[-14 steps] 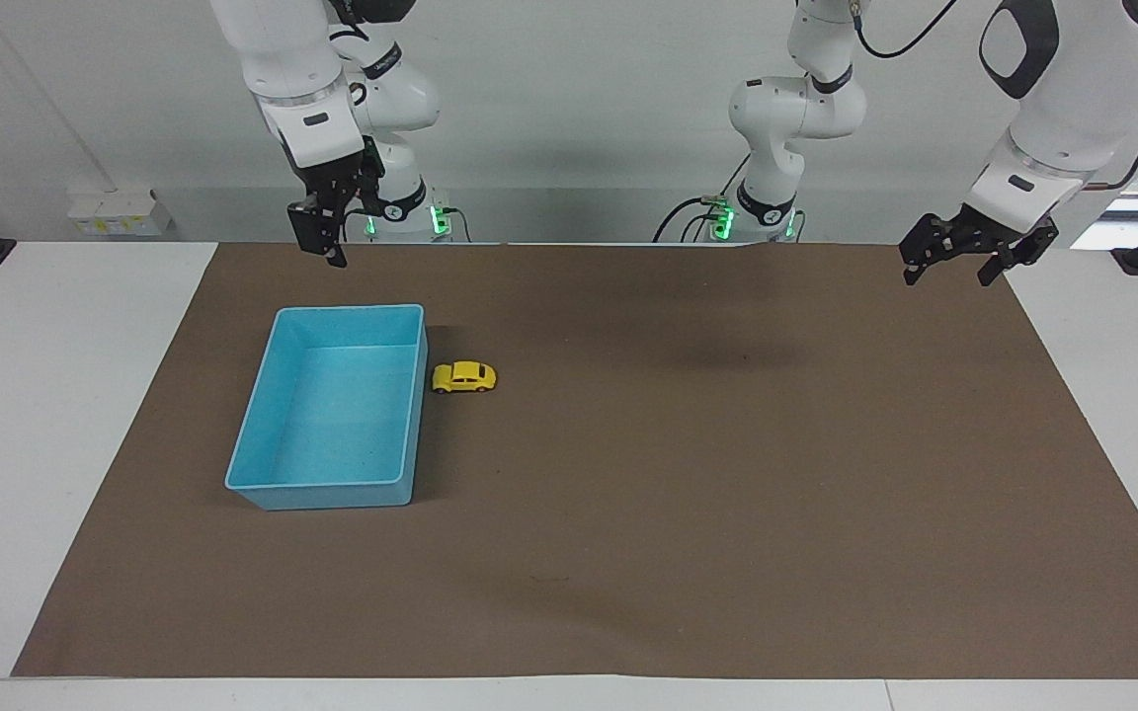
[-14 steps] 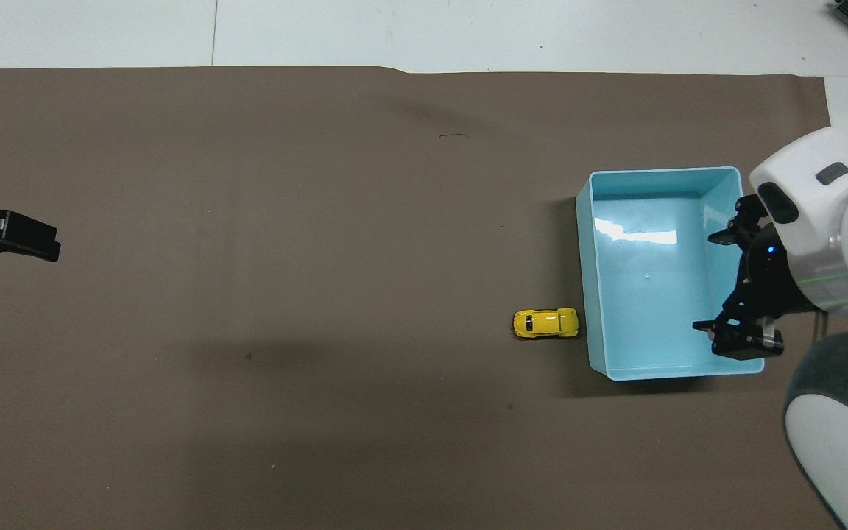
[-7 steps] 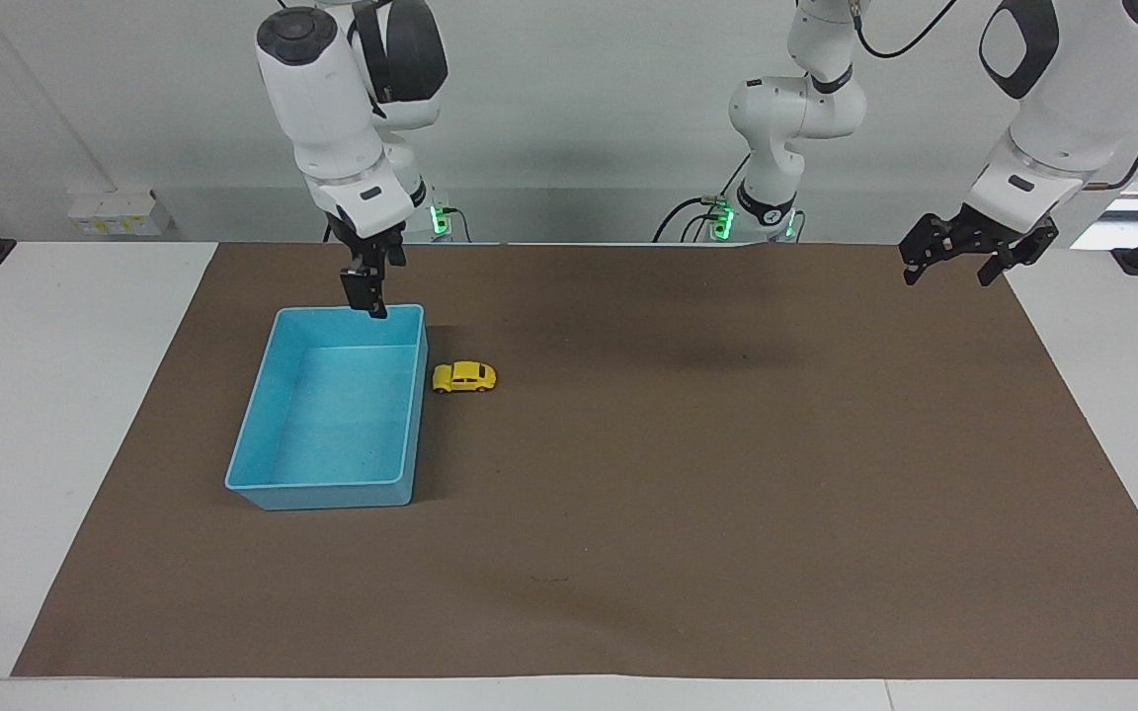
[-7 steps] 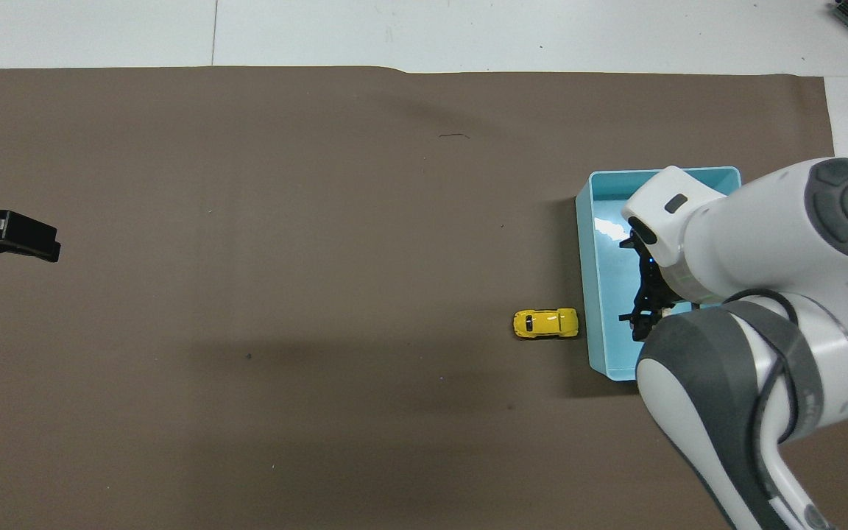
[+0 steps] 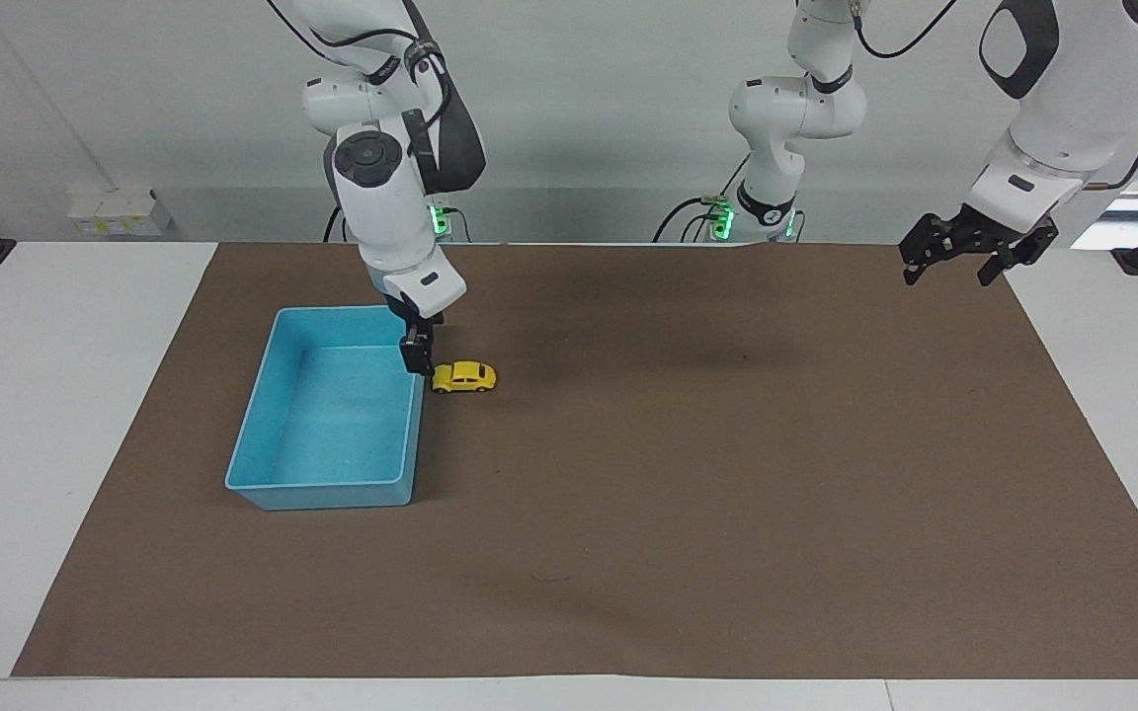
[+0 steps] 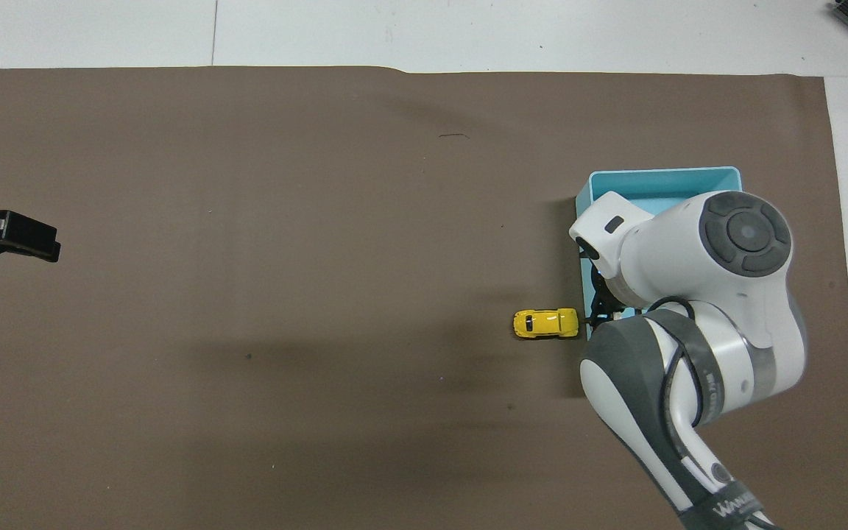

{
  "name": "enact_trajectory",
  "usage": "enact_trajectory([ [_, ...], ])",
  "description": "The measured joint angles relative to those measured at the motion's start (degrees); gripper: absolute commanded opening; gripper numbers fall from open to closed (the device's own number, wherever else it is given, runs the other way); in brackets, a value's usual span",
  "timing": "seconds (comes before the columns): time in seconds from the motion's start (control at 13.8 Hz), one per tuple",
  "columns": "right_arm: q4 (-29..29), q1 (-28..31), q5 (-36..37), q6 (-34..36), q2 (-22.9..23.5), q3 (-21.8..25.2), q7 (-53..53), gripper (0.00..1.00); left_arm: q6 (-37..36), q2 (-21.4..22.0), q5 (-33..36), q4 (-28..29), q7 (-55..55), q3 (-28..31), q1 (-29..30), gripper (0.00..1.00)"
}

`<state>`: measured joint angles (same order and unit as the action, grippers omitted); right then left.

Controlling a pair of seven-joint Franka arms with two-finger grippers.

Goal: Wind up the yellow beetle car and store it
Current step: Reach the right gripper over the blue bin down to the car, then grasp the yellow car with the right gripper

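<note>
The yellow beetle car point(image 5: 464, 376) point(image 6: 546, 323) stands on its wheels on the brown mat, right beside the long wall of the light-blue tray point(image 5: 332, 494) point(image 6: 659, 175). My right gripper point(image 5: 418, 355) points down over that tray wall, at the car's tray-side end, open and holding nothing. I cannot tell if it touches the car. In the overhead view the right arm hides most of the tray and gripper; only a dark tip point(image 6: 595, 318) shows. My left gripper point(image 5: 954, 259) point(image 6: 26, 239) waits open, in the air over the mat's edge at the left arm's end.
The brown mat point(image 5: 727, 444) covers most of the white table. The tray is empty. Nothing else lies on the mat.
The right arm has come down from high over the tray toward the car. The car, the tray and the left arm have not moved.
</note>
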<state>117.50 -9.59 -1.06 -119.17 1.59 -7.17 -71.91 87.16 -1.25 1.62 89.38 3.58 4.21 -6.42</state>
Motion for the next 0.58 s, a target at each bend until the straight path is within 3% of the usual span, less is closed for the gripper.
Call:
enact_trajectory([
  [0.58,10.05,-2.59,0.32,-14.29,1.32,0.12,0.11,1.00,-0.01,0.00,0.00,0.00,0.00,0.00,0.00,1.00],
])
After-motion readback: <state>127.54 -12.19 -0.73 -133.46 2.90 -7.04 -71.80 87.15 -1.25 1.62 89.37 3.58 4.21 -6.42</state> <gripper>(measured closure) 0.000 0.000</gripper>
